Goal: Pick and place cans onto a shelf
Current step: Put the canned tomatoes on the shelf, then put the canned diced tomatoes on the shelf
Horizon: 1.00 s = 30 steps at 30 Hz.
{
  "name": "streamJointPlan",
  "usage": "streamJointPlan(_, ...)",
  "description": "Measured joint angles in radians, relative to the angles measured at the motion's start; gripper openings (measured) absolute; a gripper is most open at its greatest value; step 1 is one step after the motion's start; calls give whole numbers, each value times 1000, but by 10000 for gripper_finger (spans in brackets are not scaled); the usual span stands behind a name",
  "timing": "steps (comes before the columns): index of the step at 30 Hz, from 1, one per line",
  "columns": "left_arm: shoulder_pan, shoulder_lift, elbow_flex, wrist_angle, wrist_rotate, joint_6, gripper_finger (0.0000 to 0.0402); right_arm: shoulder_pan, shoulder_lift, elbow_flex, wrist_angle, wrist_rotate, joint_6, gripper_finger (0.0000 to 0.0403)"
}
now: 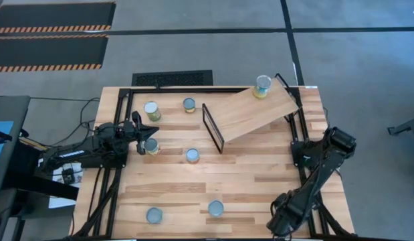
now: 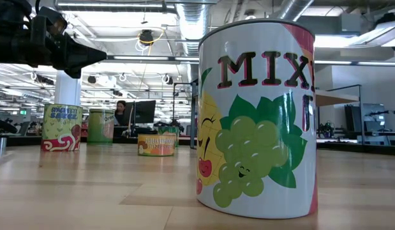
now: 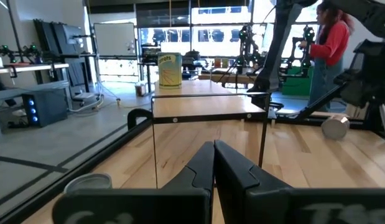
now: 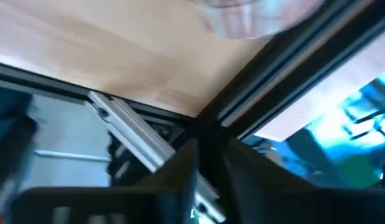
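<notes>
While its fingers are pressed together empty, the left gripper (image 1: 141, 131) is held just beside, seemingly above, an upright can (image 1: 151, 146).

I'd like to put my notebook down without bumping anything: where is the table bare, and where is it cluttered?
Bare wood lies right of the two front cans, toward the right gripper, and in the middle band below the shelf. The back-left corner is crowded: three cans near the left gripper. The shelf holds one can at its far end; the rest is free.
</notes>
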Motion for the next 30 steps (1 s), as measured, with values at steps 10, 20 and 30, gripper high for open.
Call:
streamJointPlan(10,0,0,0,1,0,-2,0,-47,98,0,-76,110,-318,27)
streamJointPlan(20,0,0,0,2,1,-2,0,-156,19,35,-58,444,-441,14)
streamJointPlan(30,0,0,0,-2,0,6,0,-460,-76,84,-245,284,-1187,122)
